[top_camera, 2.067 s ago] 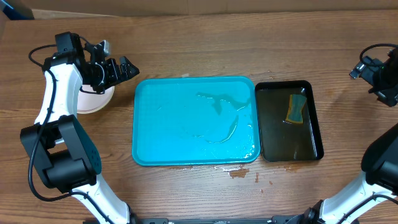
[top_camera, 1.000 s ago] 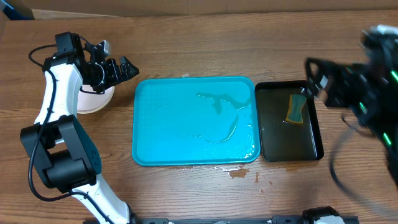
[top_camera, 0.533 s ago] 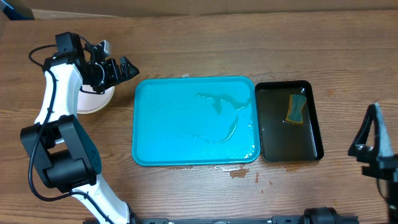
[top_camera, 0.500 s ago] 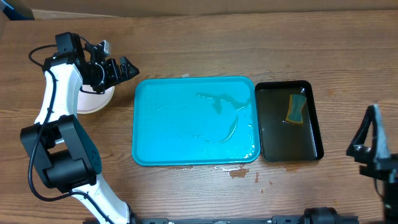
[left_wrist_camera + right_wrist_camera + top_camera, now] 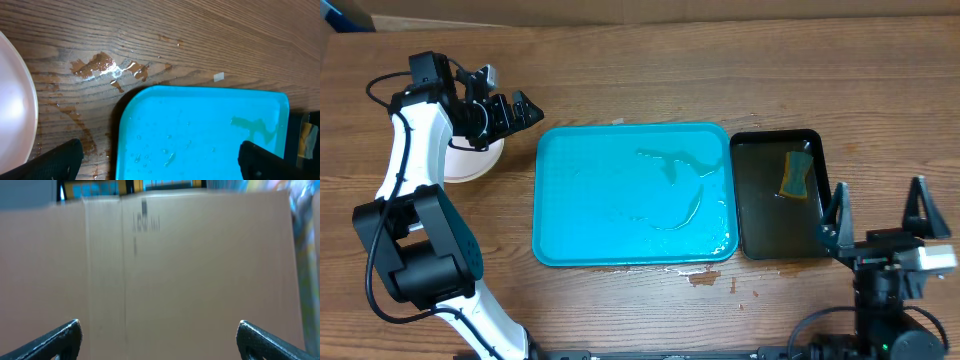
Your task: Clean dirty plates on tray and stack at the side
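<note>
The turquoise tray [image 5: 582, 205] lies mid-table with no plates on it, only wet streaks; it also shows in the left wrist view [image 5: 200, 130]. White plates [image 5: 470, 163] sit on the table left of the tray, partly under my left arm. I cannot tell how many, and no lime-green rim shows. A white plate edge [image 5: 17, 110] is at the left of the left wrist view. My left gripper [image 5: 515, 110] hovers open and empty between the plates and the tray's far left corner. My right gripper [image 5: 877, 205] is open and empty at the front right, fingers pointing up.
A black tray [image 5: 760, 225] with a yellow-and-blue sponge [image 5: 796, 175] sits right of the turquoise tray. Brown wet smears mark the table in front of the tray [image 5: 705, 278] and near its far left corner [image 5: 100, 65]. The right wrist view faces a blurred cardboard wall [image 5: 190, 270].
My right arm has swung from the far right edge to the front right, fingers now upward. The left arm, plates and trays have not moved.
</note>
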You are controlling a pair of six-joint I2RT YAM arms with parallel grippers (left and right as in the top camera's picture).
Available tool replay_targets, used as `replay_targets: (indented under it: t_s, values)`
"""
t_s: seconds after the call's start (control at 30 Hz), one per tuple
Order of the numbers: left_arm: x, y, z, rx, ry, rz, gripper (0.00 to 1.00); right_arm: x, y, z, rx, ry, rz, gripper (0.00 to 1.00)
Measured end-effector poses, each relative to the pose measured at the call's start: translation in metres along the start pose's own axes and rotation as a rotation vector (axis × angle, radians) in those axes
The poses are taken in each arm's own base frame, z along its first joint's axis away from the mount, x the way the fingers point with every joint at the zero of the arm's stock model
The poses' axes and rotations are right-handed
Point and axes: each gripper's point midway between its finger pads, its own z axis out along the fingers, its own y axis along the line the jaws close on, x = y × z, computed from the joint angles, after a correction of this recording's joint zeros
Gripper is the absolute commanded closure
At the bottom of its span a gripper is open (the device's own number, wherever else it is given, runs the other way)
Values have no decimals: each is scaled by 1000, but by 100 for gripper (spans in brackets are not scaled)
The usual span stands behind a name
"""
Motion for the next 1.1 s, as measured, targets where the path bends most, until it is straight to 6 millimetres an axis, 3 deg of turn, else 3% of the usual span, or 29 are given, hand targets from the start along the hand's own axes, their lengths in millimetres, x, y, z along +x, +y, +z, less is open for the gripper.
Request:
replay_targets:
  t_s: [0.2, 0.4, 0.63, 0.87, 1.1]
  values:
    - [0, 0, 0, 0, 0, 0, 0, 60, -6, -10, 12, 115, 14, 0]
    - [0, 0, 0, 0, 0, 0, 0, 89, -9, -17, 22, 192, 23, 0]
    - [0, 0, 0, 0, 0, 0, 0, 106, -8, -29, 19, 247, 29, 0]
    - [0, 0, 0, 0, 0, 0, 0, 164, -9, -52, 34, 502, 62, 0]
    - [0, 0, 0, 0, 0, 0, 0, 167, -14, -54, 76, 513, 96, 0]
